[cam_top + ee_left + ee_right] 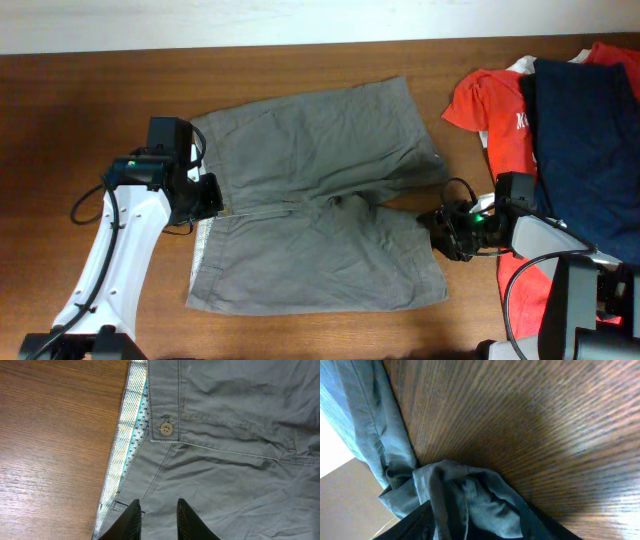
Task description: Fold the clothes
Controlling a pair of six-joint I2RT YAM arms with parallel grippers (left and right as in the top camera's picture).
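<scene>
Found shorts [320, 200] spread flat on counter [80, 100]. Saw left claw [156, 507] narrowly parted over waistband [135, 420], cloth lying flat beneath. Saw right claw [442, 228] at leg hem among bunched cloth; could not tell whether gripping.

The grey-khaki shorts [320, 210] lie spread open in the middle of the overhead view, waist at the left and both wide legs running right. One leg angles toward the upper right and the other reaches the lower right, so they part in a shallow V from the crotch at centre. The cloth is mostly flat with soft creases. In the left wrist view, the waistband lining [127, 445], pale with teal dots, shows along the edge, with a pale button [166, 428] just beside it. In the right wrist view, the lower leg's hem [465, 500] is bunched into folds.
</scene>
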